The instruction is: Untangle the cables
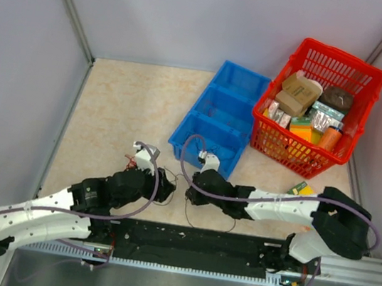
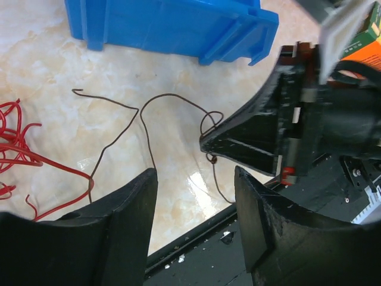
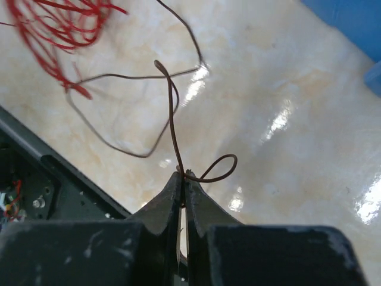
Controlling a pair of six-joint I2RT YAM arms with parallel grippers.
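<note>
Right end effector [image 3: 183,176] pinched tight on thin dark brown wire [image 3: 172,113] beside a small loop. The wire lies on marbled beige surface [image 3: 286,89] and meets thin bright red wire bundle [image 3: 56,21]. Left end effector [image 2: 195,174] partly open, holding nothing. Judgement: left pins nothing, right moves quickly, so the loop could cinch. Blue plastic three-compartment bin [image 1: 210,133]: thin dark wires in the front compartment. Red plastic mesh basket [image 1: 285,147]: boxes, foil packets, orange bottle.

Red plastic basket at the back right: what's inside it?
The red plastic basket is filled with packaged goods: tan cardboard boxes, silvery foil packets, an orange bottle and a dark round item. Whatever lies beneath that top layer is covered.
</note>
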